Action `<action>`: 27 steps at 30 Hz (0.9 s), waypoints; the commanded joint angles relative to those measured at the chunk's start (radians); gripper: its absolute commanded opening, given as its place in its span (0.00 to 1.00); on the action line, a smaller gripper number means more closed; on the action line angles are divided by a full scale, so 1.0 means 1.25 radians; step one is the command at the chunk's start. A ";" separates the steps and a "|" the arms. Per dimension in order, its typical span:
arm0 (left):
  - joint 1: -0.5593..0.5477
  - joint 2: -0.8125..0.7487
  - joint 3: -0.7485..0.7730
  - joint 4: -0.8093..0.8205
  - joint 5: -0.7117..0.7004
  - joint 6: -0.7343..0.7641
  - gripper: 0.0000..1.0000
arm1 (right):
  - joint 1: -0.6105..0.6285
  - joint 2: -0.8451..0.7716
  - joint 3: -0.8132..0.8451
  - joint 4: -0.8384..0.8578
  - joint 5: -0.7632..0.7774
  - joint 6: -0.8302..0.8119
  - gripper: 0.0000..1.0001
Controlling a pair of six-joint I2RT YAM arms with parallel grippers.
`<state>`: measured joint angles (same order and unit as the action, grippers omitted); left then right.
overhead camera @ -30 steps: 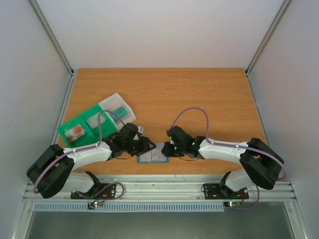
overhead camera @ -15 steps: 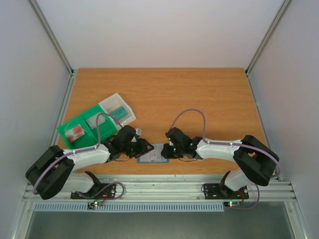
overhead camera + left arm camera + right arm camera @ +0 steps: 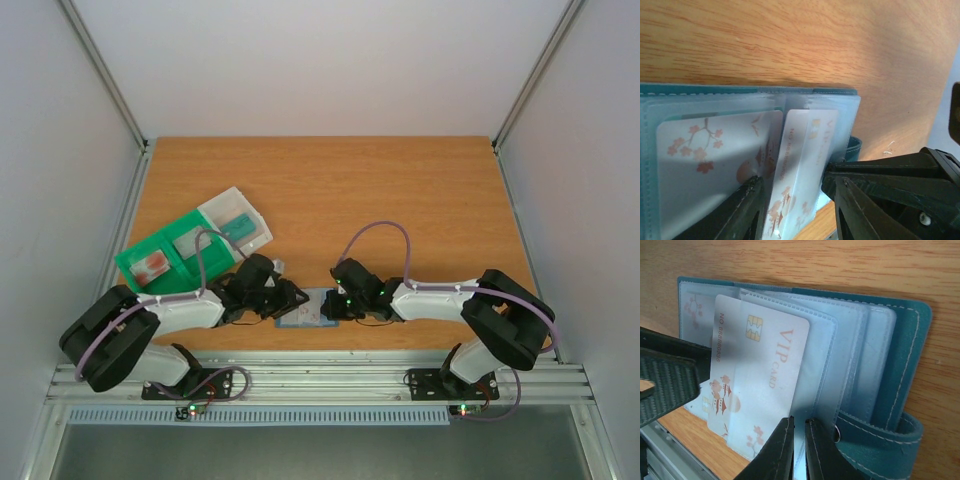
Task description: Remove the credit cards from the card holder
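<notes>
The slate-blue card holder [image 3: 308,312] lies open near the table's front edge, between my two grippers. Its clear sleeves fan out in the right wrist view [image 3: 910,365]. A whitish credit card marked VIP [image 3: 760,370] sticks partly out of one sleeve towards the left. My right gripper [image 3: 800,440] is shut on the edge of a clear sleeve beside that card. My left gripper [image 3: 795,200] is open, with one finger on each side of the VIP card [image 3: 805,150]. A second whitish card with blossoms [image 3: 715,160] sits inside a sleeve.
A green tray [image 3: 150,262] with a clear box [image 3: 240,225] stands at the left, behind my left arm. The table's front edge and the metal rail [image 3: 320,380] run just below the card holder.
Both grippers stay at the card holder. The right arm's elbow has drawn in a little to the left. The left arm has shifted slightly.
</notes>
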<state>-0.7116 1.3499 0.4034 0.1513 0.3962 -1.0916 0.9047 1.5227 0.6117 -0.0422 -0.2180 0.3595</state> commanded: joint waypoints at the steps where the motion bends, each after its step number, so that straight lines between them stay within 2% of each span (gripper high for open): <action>1: 0.003 0.031 -0.014 0.063 -0.008 0.002 0.39 | 0.003 0.009 -0.029 -0.031 0.029 0.009 0.11; 3: 0.003 0.041 -0.015 0.068 -0.012 0.003 0.39 | 0.003 0.009 -0.030 -0.030 0.031 0.009 0.11; 5: 0.003 0.052 -0.011 0.075 -0.005 0.003 0.34 | 0.003 0.007 -0.030 -0.037 0.032 0.005 0.10; 14: 0.003 0.055 -0.006 0.077 0.007 0.000 0.01 | 0.003 -0.004 -0.044 -0.036 0.040 0.002 0.10; 27: 0.002 -0.030 -0.015 -0.021 -0.048 0.040 0.00 | 0.003 -0.017 -0.062 -0.009 0.041 0.013 0.11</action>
<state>-0.7097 1.3506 0.3965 0.1799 0.3882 -1.0855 0.9047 1.4998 0.5690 0.0082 -0.2104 0.3630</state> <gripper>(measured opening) 0.007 0.106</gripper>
